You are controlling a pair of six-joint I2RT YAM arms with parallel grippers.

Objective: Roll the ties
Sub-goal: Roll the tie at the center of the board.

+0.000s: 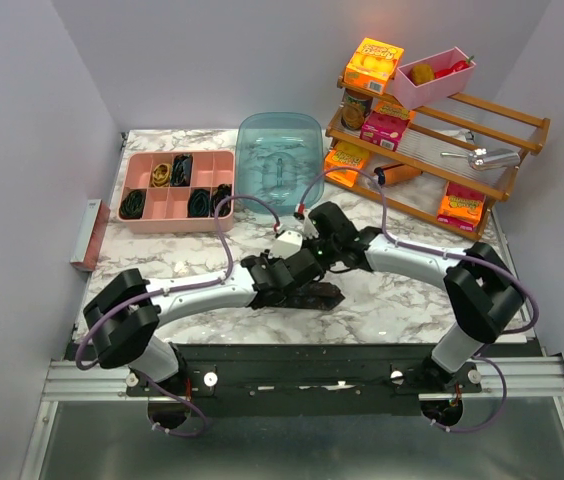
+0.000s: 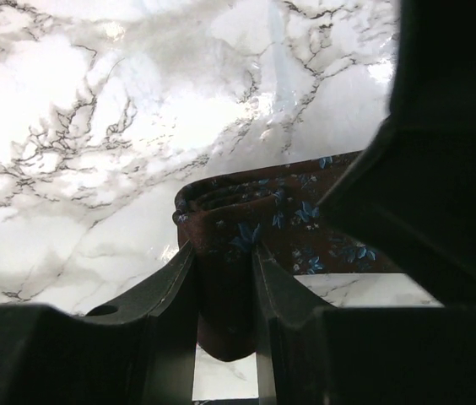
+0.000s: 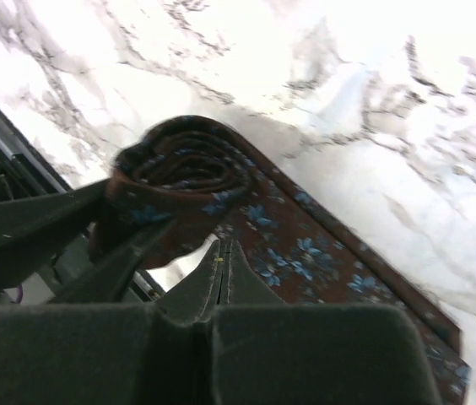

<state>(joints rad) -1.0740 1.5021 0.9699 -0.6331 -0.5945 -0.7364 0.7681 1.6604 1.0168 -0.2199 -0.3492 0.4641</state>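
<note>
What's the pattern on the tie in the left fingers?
The tie is dark brown with small blue flowers, clearest in the right wrist view.

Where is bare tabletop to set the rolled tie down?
Bare marble front-left, between the pink compartment tray and the left arm, and front-right, in front of the wooden shelf rack. Centre is crowded: left tool and right tool meet at the dark brown floral tie.

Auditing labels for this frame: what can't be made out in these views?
- Top view: arms cover most of the tie; its turns can't be counted.
- Left wrist: a dark shape near the lens blocks the tie's right part.
- Right wrist: tie's tail is cut off by the lower right edge; unclear if the shut right hand pinches cloth.
- Top view: coils in the tray are too small to show pattern.
</note>
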